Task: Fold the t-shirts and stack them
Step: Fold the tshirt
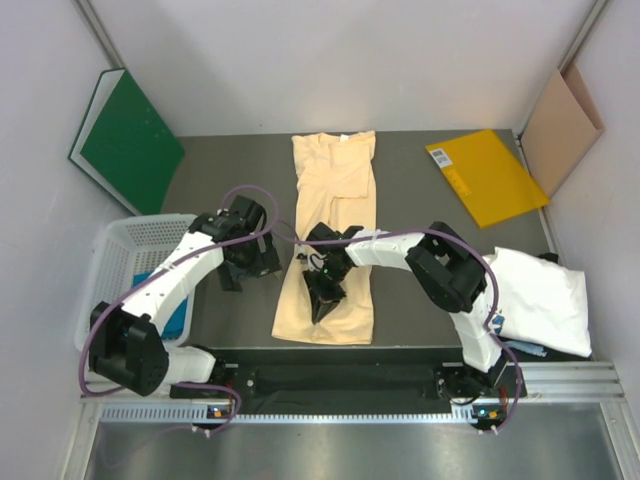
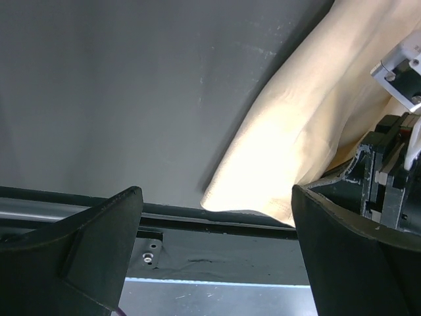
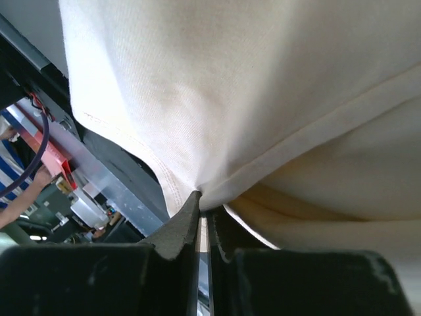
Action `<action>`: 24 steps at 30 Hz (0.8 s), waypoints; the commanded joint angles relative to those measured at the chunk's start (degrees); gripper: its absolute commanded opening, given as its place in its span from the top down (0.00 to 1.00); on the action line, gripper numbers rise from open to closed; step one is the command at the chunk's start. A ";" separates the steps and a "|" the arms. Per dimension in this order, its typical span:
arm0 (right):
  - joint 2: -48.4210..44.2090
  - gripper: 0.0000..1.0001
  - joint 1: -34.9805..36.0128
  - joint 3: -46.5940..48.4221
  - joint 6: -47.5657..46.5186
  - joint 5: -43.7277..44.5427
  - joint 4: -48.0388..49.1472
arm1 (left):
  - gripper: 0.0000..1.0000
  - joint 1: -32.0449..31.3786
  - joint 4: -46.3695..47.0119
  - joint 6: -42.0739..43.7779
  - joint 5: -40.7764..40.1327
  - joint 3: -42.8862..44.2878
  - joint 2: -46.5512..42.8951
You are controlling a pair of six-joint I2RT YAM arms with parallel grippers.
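A pale peach-yellow t-shirt (image 1: pixel 333 225) lies lengthwise in the middle of the table, folded into a narrow strip. My right gripper (image 1: pixel 322 305) sits over its near half, shut on a pinch of the cloth near the hem (image 3: pixel 205 201); the shirt (image 3: pixel 230 85) fills that wrist view. My left gripper (image 1: pixel 248 276) is open just left of the shirt with nothing between its fingers (image 2: pixel 99 250); the shirt's near corner (image 2: pixel 263 178) lies ahead of it. A white t-shirt (image 1: pixel 540 300) rests at the right edge. Something blue (image 1: pixel 178 318) shows in the basket.
A white plastic basket (image 1: pixel 120 260) stands at the left edge. A green folder (image 1: pixel 130 140) leans on the left wall and a brown card (image 1: pixel 562 125) on the right wall. A flat bright-yellow folder (image 1: pixel 485 175) lies at the back right. The black front rail (image 2: pixel 217 220) runs close by.
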 commanded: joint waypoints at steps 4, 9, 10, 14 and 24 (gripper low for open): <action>-7.43 0.97 -0.35 0.96 -2.12 1.40 -4.94 | 0.01 0.13 2.38 -0.53 -0.14 0.06 1.48; -9.55 0.95 -0.70 1.40 -3.00 1.75 -6.96 | 0.01 0.22 3.16 -0.36 0.13 0.59 2.45; -9.64 0.95 -0.79 1.40 -3.09 1.75 -7.23 | 0.01 0.22 3.17 -0.36 0.22 0.77 2.71; -9.90 0.98 -0.88 0.70 -4.05 1.31 -8.98 | 0.01 0.13 3.43 -0.36 0.39 0.86 3.24; -10.43 0.93 -0.97 -3.70 -5.02 -0.27 -9.34 | 0.01 0.13 5.19 -0.27 1.45 0.68 5.35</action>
